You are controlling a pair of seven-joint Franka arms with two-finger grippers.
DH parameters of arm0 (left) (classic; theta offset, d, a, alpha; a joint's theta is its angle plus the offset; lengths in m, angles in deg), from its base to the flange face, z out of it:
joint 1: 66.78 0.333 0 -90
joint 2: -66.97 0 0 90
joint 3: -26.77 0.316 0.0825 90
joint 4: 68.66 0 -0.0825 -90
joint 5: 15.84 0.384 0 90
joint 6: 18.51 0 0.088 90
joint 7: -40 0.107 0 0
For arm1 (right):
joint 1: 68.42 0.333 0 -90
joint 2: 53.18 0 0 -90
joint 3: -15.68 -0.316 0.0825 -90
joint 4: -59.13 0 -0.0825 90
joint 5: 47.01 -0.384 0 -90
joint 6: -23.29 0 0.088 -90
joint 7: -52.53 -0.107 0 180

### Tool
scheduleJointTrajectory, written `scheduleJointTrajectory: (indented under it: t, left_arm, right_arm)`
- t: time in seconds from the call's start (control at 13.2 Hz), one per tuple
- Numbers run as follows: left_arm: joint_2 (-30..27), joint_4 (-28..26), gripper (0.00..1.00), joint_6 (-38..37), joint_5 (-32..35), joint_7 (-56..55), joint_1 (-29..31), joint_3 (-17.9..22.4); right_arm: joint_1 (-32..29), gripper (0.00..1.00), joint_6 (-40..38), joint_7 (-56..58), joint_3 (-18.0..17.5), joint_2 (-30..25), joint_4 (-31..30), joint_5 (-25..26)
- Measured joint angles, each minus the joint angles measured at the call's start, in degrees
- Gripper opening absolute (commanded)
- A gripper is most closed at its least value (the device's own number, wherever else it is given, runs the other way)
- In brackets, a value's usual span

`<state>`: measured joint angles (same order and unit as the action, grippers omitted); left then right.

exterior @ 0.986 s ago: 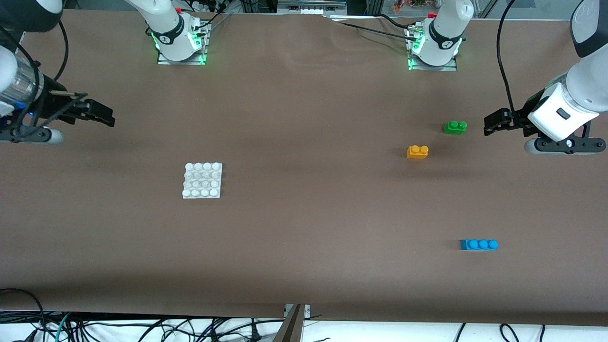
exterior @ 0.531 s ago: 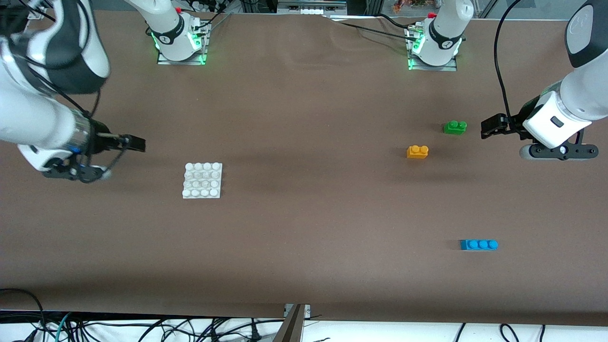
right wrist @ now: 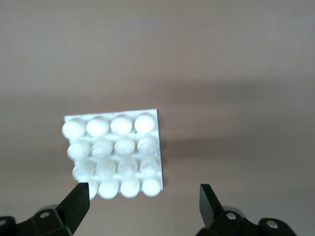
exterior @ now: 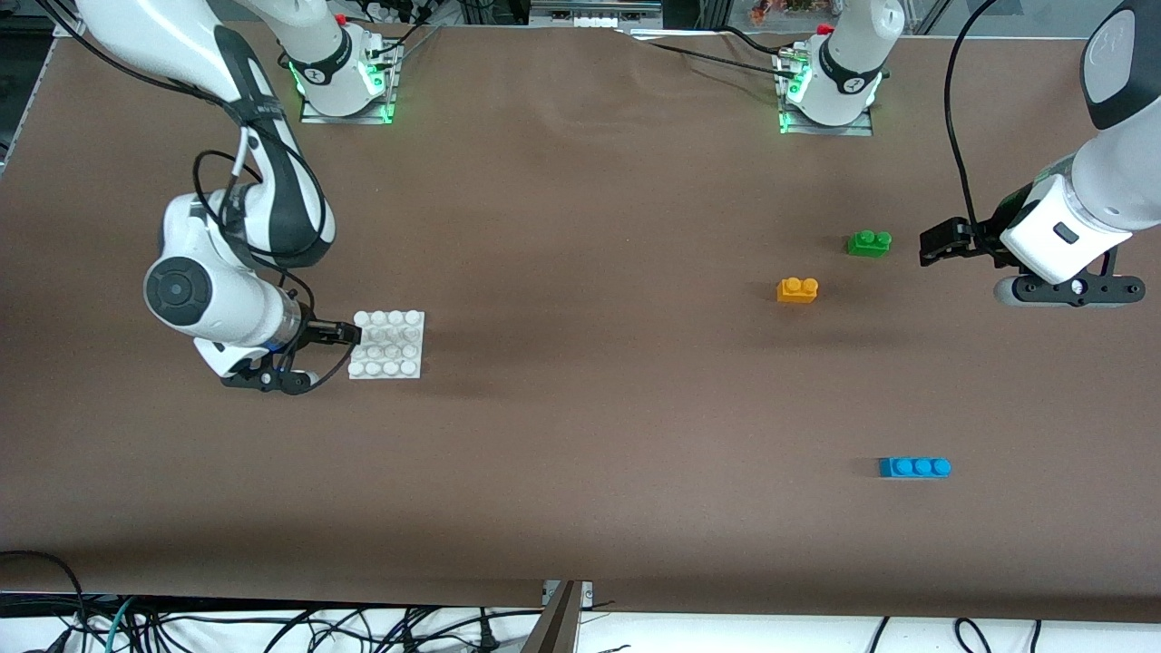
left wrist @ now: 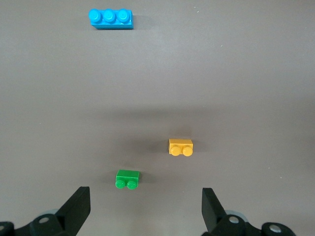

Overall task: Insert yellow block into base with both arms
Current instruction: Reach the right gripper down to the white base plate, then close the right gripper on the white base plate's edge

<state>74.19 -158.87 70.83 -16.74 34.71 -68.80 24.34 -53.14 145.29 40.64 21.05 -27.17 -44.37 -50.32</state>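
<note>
R gripper [exterior: 349,334] spread, at base [exterior: 387,345] 9 o'clock edge. L gripper [exterior: 939,243] spread, at 3 o'clock of green brick [exterior: 869,243]; yellow block [exterior: 797,289] untouched.

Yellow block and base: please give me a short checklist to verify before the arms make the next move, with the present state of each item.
1. Yellow block free on the table, touching no other brick: ok.
2. Left gripper open and empty: ok. It hangs beside the green brick, not yet over the yellow block.
3. Green brick apart from the yellow block, so a wrong pick is avoidable: ok.
4. Base flat, studs up, nothing on it: ok.
5. Right gripper open at the base's edge: ok.
6. Right gripper touching the base: cannot tell.
</note>
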Motion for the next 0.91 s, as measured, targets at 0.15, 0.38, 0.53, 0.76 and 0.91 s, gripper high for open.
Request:
scheduleJointTrajectory:
  t: [0.15, 0.38, 0.53, 0.76, 0.91]
  left_arm:
    - [0.0, 0.0, 1.00, 0.0, 0.0, 0.0, 0.0, 0.0]
    - [0.0, 0.0, 1.00, 0.0, 0.0, 0.0, 0.0, 0.0]
    - [0.0, 0.0, 1.00, 0.0, 0.0, 0.0, 0.0, 0.0]
    - [0.0, 0.0, 1.00, 0.0, 0.0, 0.0, 0.1, 0.1]
    - [0.0, 0.3, 1.00, 0.0, 0.0, 0.0, 0.2, 0.1]
  right_arm:
    - [0.0, 0.99, 4.9, -0.5, 0.0, 0.6, -3.1, 0.0]
    - [0.0, 0.99, 7.8, -3.6, -1.4, 1.1, -5.8, -0.1]
    - [0.2, 0.99, 9.6, -5.2, -2.8, 2.0, -6.0, -0.1]
    - [0.4, 0.99, 11.7, -5.4, -3.0, 3.1, -6.4, -0.1]
    - [0.4, 0.99, 12.3, -5.4, -2.9, 3.1, -6.9, -0.1]
